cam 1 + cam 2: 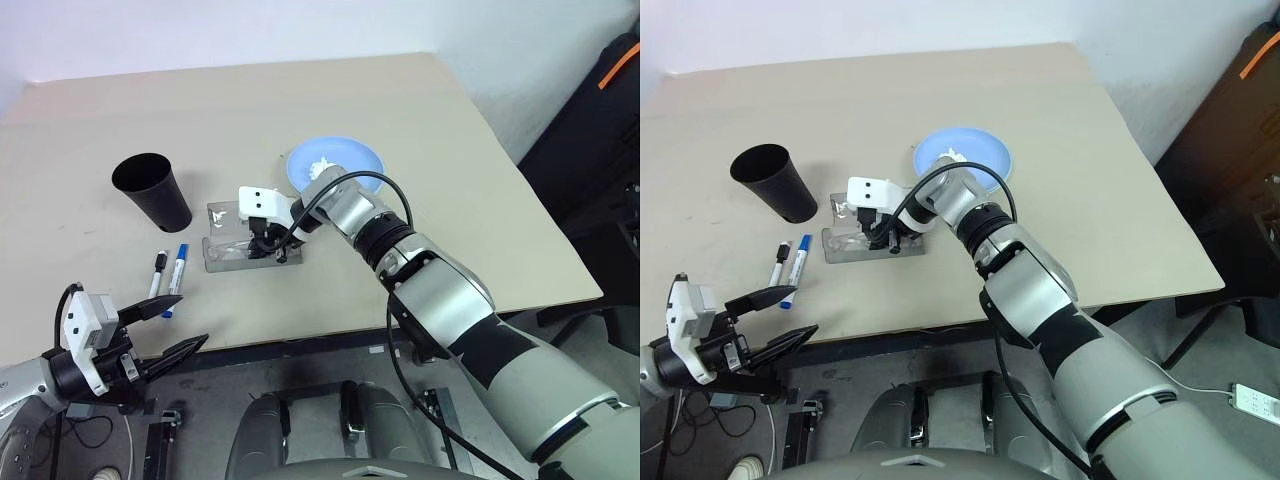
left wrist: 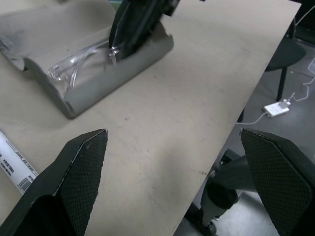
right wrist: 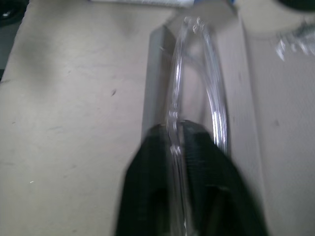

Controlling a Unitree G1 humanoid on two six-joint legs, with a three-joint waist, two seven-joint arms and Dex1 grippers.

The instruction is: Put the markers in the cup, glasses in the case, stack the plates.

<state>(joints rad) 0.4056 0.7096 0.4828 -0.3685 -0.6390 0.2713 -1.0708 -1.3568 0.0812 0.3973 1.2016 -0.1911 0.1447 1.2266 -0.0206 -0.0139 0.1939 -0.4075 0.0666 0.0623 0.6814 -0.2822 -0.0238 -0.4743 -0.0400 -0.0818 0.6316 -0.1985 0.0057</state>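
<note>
Fingers of the right gripper (image 3: 179,147) stand a narrow gap apart with the clear frame of the glasses (image 3: 197,73) running between them, down inside the case (image 1: 225,262); whether they grip it I cannot tell. Glasses-in-case is the step in hand; next comes letting go and lifting clear. The glasses lie lengthwise along the case, across the worktop (image 1: 450,180). The left gripper (image 1: 165,330) hangs wide open, empty, near the markers (image 1: 170,270).

Surface: a beige table (image 1: 470,200), matte and lightly scuffed.
Cup: the black cup (image 1: 152,191) stands upright near the left side.
Markers: the markers (image 1: 168,271) lie side by side in front of the cup (black cap left, blue cap right).
Case: the grey case (image 1: 228,250) sits mid-table.
Plate: a light blue plate (image 1: 352,153) lies behind the case.
</note>
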